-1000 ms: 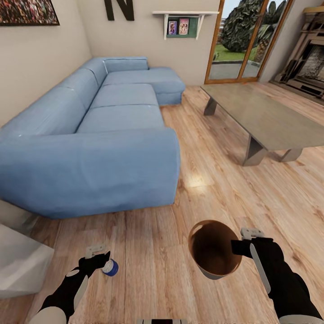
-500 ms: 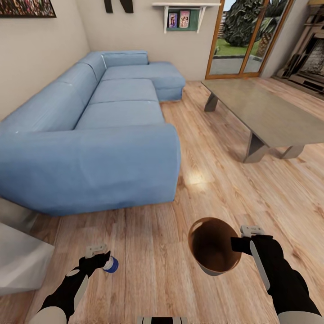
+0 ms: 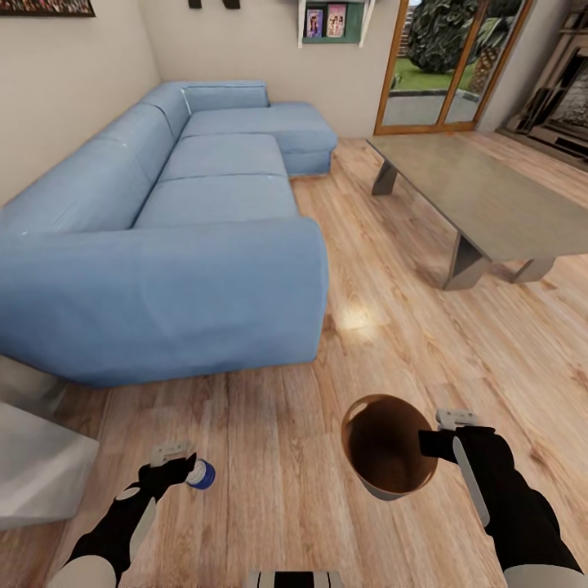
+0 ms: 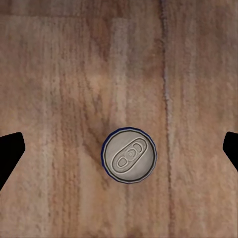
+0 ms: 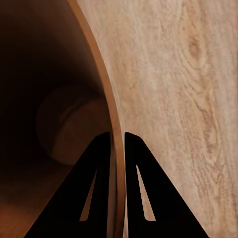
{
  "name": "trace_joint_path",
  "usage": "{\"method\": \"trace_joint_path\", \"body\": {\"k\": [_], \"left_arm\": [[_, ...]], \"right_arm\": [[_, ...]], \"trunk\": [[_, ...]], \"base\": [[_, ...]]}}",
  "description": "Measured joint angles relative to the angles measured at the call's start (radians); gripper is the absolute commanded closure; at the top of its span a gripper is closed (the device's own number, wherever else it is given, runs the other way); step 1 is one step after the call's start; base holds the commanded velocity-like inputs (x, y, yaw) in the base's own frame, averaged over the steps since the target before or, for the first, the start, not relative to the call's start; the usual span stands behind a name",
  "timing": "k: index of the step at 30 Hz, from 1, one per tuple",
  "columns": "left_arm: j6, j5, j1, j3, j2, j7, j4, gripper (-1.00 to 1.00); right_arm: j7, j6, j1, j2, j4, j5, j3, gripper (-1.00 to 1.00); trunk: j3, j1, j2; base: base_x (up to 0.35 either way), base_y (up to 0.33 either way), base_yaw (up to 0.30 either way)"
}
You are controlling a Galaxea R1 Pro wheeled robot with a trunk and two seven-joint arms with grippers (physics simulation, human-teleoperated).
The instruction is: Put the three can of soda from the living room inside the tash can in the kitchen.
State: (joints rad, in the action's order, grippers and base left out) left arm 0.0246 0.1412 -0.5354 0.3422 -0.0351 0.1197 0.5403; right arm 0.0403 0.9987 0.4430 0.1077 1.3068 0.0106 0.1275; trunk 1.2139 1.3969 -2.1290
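A dark blue can of soda (image 3: pixel 202 474) shows at the lower left of the head view, right by the tip of my left gripper (image 3: pixel 184 473). The left wrist view looks straight down on the can's silvery top (image 4: pixel 130 156) against the wood floor. My left gripper (image 4: pixel 119 148) is open, its fingers (image 4: pixel 11 148) wide on either side and apart from the can. The trash can (image 3: pixel 385 447), grey with a copper rim and dark brown inside, hangs tilted from my right gripper (image 3: pixel 433 445). That right gripper (image 5: pixel 117 136) is shut on the trash can's rim (image 5: pixel 106 99), one finger inside and one outside.
A long light-blue corner sofa (image 3: pixel 171 237) fills the left half of the room. The low grey coffee table (image 3: pixel 474 196) stands at the right, glass doors (image 3: pixel 441 65) behind it. A grey-white block (image 3: pixel 33 465) sits at the left edge. Wood floor (image 3: pixel 359 327) lies between sofa and table.
The whole head view has shifted, so the sofa and wall sit higher in the picture. The blue can stays by my left gripper, and my right gripper keeps its hold on the trash can.
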Motion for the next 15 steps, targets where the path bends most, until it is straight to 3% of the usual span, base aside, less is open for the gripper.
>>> {"method": "trace_joint_path", "body": {"k": [15], "left_arm": [[-0.003, -0.003, 0.0, 0.0, 0.0, 0.0, 0.005, -1.0]], "right_arm": [[0.0, 0.0, 0.0, 0.0, 0.0, 0.0, -0.002, 1.0]], "trunk": [[0.009, 0.0, 0.0]], "base": [[0.0, 0.0, 0.0]]}}
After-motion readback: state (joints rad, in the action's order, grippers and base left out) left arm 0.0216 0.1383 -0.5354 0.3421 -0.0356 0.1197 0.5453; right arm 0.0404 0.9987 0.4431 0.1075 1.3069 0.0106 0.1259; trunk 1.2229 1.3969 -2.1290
